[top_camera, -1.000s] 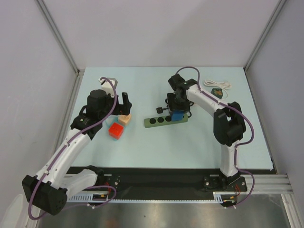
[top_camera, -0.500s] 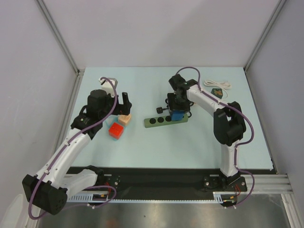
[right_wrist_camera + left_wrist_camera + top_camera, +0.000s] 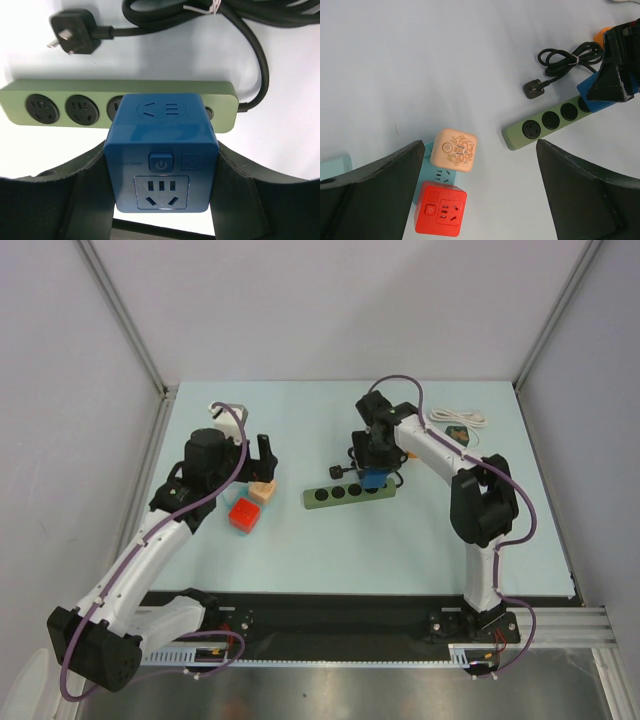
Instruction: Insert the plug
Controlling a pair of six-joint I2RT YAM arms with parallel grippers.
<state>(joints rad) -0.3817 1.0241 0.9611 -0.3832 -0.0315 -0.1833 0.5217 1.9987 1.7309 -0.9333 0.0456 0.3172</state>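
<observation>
My right gripper (image 3: 161, 167) is shut on a blue cube plug adapter (image 3: 161, 150), one finger on each side of it. The cube stands over the right part of the green power strip (image 3: 50, 107), covering the sockets there; its pins are hidden. From above, the blue cube (image 3: 374, 480) sits at the right end of the strip (image 3: 340, 494). The strip's own black plug (image 3: 75, 37) lies loose behind it. My left gripper (image 3: 480, 190) hangs open over the table to the left, with nothing between its fingers.
A peach cube (image 3: 454, 150), a red cube (image 3: 441, 209) and a teal power strip lie together below the left gripper. The green strip's coiled black cable (image 3: 240, 20) lies behind it. A white cord (image 3: 458, 418) and a small dark object (image 3: 457, 433) are at the back right.
The right arm has shifted slightly toward the far side with the blue cube still in its grip. The left arm has not moved.
</observation>
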